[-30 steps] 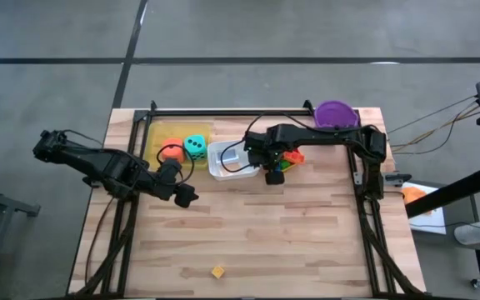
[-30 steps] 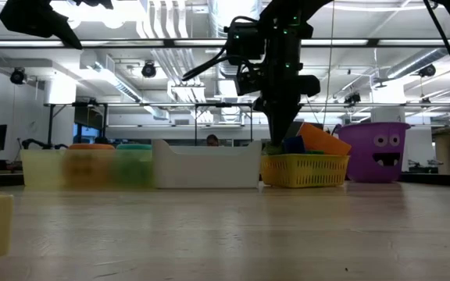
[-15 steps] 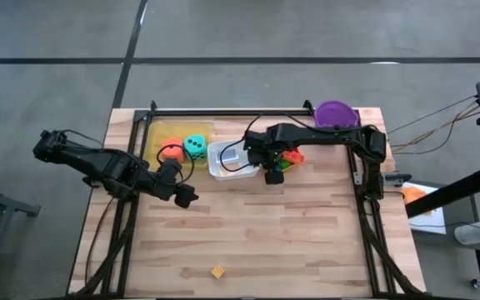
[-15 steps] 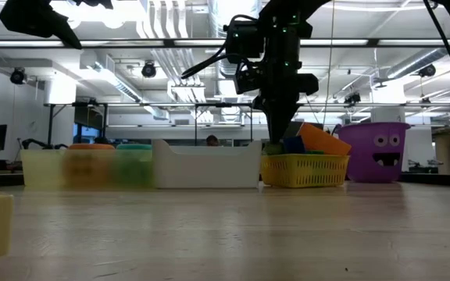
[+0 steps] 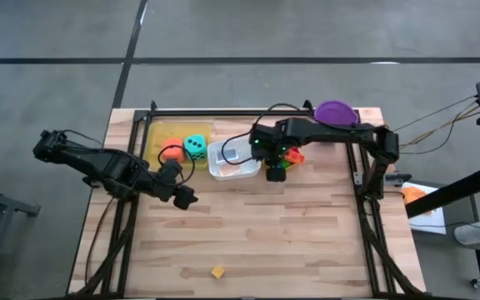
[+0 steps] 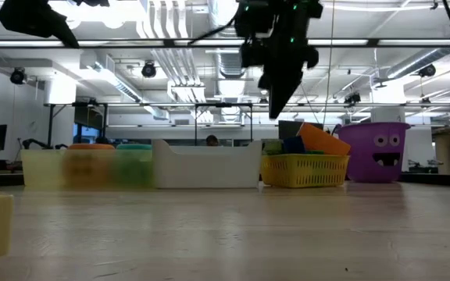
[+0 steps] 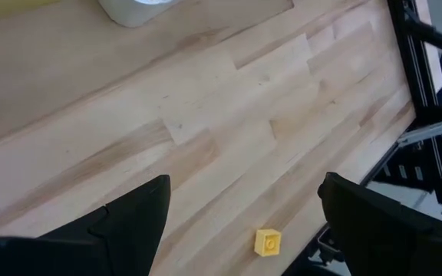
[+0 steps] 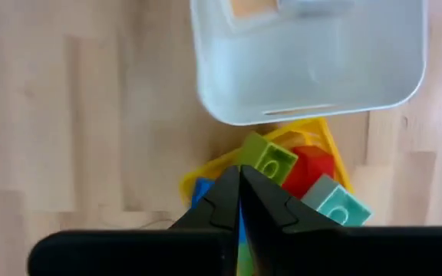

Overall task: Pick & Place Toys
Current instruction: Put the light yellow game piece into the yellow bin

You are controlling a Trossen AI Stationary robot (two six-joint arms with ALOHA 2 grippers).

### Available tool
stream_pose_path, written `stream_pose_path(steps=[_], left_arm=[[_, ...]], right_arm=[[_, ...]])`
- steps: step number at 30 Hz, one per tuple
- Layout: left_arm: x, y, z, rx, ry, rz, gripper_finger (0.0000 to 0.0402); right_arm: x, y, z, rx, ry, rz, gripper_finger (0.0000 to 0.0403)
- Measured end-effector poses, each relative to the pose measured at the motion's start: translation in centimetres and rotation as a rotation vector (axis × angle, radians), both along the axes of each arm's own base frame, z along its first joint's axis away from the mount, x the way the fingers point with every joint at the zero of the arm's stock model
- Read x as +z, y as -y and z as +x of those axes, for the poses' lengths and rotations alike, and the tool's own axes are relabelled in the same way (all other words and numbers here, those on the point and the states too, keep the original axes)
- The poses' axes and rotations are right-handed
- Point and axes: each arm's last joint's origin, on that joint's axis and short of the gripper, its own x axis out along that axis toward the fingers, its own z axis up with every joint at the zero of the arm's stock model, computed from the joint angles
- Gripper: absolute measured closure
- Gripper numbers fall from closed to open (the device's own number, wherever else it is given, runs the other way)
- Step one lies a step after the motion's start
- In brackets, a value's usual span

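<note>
Two black, cable-draped jointed arms

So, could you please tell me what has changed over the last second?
The right gripper has risen out of the yellow basket of blocks, fingers shut with nothing visibly held. Its arm has shifted a little in the high view. The left gripper, open, the dice, white tray and lone yellow block stayed put.

Wooden table (image 5: 257, 225), yellow tray (image 5: 161, 133), white tray (image 5: 227, 169), yellow basket (image 6: 303, 170), purple bucket (image 5: 336, 112), lone yellow block (image 5: 217, 272)
</note>
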Motion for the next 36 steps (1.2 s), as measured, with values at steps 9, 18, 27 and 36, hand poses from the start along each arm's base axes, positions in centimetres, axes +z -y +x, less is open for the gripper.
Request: stream_pose_path(steps=[9,18,27,36], left_arm=[[-0.7,1.3,2.1,-0.221,0.014,-0.041,0.0072],[-3.9,4.2,5.9,-0.389,-0.008,-0.067,0.0072],[-7.3,7.9,8.3,-0.086,-0.101,-0.35,0.0072],[-9.4,12.4,10.6,-0.08,-0.19,-0.317,0.0072]], right_arm=[[4.8,-2.8,-2.7,-0.047,0.167,0.086,0.039],[3.8,-5.0,-4.4,-0.08,0.184,0.269,0.0356],[0.2,-9.0,-5.9,0.032,0.218,0.366,0.0206],[3.5,-12.5,-8.3,0.005,0.412,0.127,0.0153]])
